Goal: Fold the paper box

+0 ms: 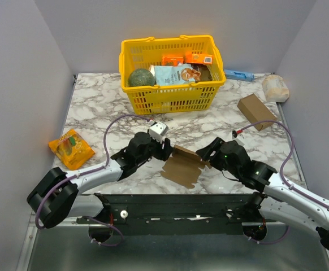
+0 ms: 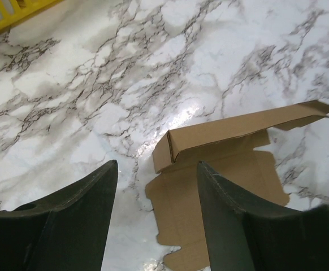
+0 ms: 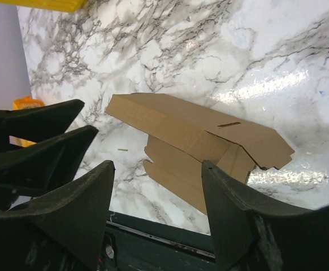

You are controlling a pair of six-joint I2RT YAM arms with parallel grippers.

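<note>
One paper box [image 1: 182,166] lies half-folded (flap raised); left gripper [image 2: 157,165], right gripper [image 3: 157,164] gape.

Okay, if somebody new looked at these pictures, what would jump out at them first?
The bright yellow basket, stuffed with groceries, stands out first at the far side of the marble table. Next comes the brown paper box, lying half-folded near the front edge with one long side raised. The left hand and right hand sit open, close on either side of it.
</note>
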